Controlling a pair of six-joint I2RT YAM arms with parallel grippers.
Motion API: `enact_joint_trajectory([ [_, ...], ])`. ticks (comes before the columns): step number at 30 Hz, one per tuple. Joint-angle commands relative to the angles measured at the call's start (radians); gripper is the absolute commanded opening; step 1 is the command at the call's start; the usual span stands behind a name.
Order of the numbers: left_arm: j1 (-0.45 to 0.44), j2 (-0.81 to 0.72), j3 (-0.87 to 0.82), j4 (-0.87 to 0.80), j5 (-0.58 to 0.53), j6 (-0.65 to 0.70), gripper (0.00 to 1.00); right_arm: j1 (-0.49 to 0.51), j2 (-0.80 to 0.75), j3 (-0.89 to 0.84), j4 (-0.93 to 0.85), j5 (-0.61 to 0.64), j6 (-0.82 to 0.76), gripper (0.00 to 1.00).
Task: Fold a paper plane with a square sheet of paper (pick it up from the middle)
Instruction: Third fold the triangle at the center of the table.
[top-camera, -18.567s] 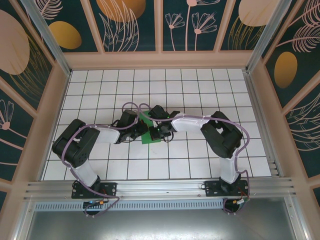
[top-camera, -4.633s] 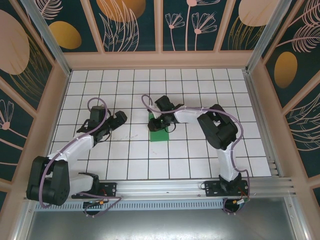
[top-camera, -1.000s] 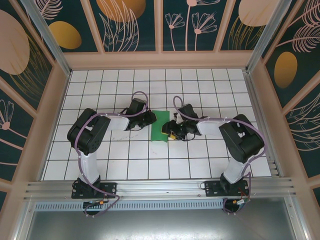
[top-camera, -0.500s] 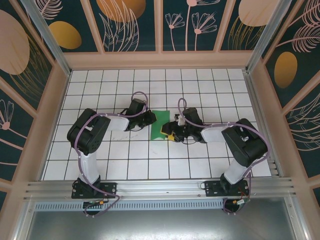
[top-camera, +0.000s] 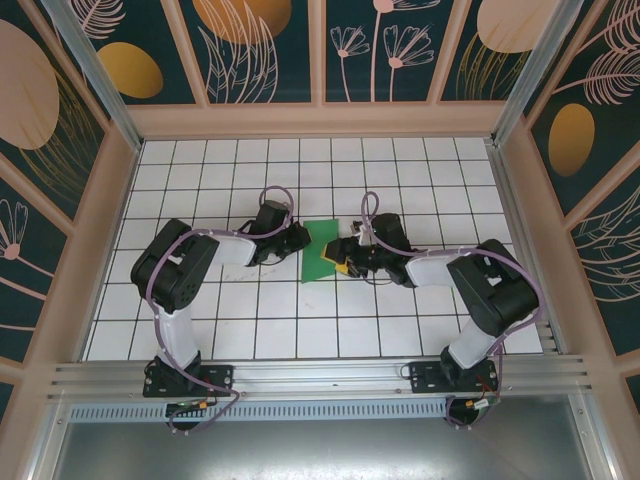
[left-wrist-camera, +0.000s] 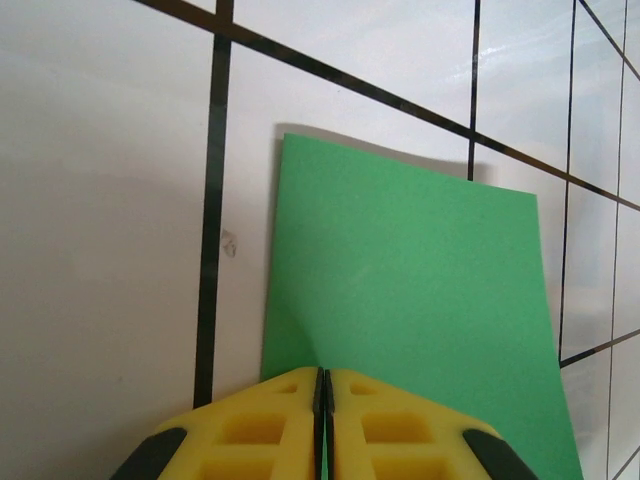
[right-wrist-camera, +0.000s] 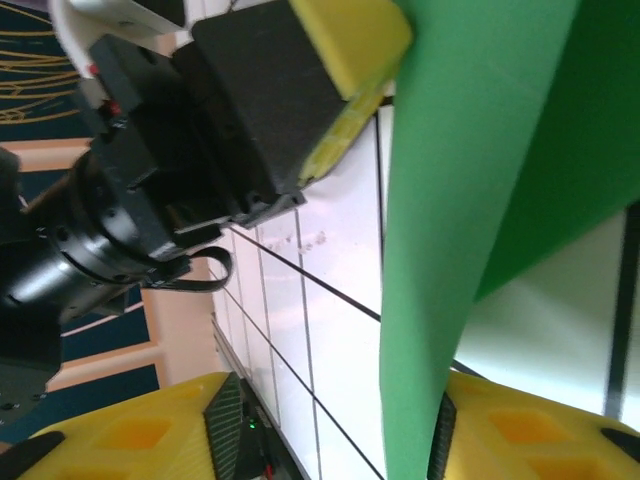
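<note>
**1. Layout, near to far.** The arm bases (top-camera: 185, 378) sit at the near edge of the table (top-camera: 400, 320). At mid-table the square sheet of paper (top-camera: 322, 254) lies as a green oblong, already narrower than square. Its long sides run near to far, and it lies between the two grippers.

**2. Left gripper** (left-wrist-camera: 322, 390). The pads are pressed together and the tips bear on the sheet's left edge. The wrist view does not show whether any paper is nipped between them.

**3. Right gripper** (right-wrist-camera: 335, 440). The fingers are spread. The sheet's right edge is raised and stands between them, close to one pad, and is not yet pinched.

**4. Step in hand (judged).** The step appears to be taking the raised right edge so it can be folded across.
- Bring the right fingers squarely together on the edge, near its middle, before any travel.
- Use the left pads as an anchor so the sheet cannot slide on the smooth surface.
- Carry the edge low and leftward, then line it up with the left edge.
- Press the crease from the near end to the far end.
- Thin paper is likely to buckle, or to slip from a half-made grip.

**5. Containers.** None is in use, and the sheet rests directly on the table. Beyond the sheet, the white grid runs to the patterned far wall (top-camera: 320, 60).
</note>
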Motion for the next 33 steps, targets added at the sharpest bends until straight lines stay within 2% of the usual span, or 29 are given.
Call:
enact_joint_trajectory([
  [1,0.005,0.005,-0.049,-0.14,-0.032,-0.007,0.14,-0.004,0.007,0.003,-0.068,-0.003,0.04,0.47],
  [8,0.005,0.005,-0.044,-0.129,-0.022,-0.014,0.14,-0.004,-0.013,-0.026,-0.16,0.025,0.063,0.29],
  [18,0.005,0.014,-0.045,-0.123,-0.022,-0.014,0.14,0.001,-0.057,-0.053,-0.21,0.05,0.093,0.16],
  [23,0.006,0.014,-0.045,-0.121,-0.018,-0.014,0.14,0.003,-0.068,-0.037,-0.217,0.052,0.09,0.05],
  [33,0.005,-0.011,-0.035,-0.127,0.001,0.008,0.15,0.012,0.007,0.094,-0.243,0.072,0.09,0.01],
])
